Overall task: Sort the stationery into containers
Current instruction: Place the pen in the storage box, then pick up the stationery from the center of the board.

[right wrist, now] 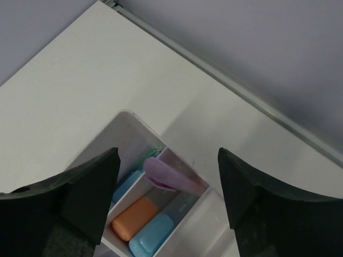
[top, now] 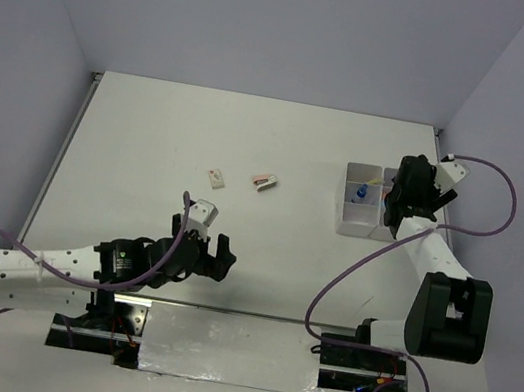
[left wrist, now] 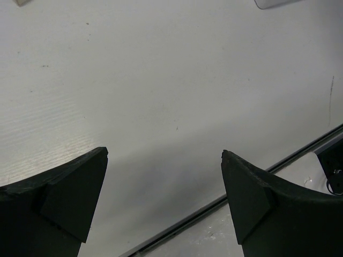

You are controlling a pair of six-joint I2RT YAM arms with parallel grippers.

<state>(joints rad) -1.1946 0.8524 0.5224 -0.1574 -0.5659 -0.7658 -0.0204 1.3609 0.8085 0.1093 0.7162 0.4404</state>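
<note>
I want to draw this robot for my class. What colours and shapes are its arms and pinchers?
Both arms are white tubes with chunky black joints. The left arm has rows of little dots; the right arm has a big black block. Thin purple cables loop around each. The left gripper and right gripper have black, wedge-shaped fingers.
</note>
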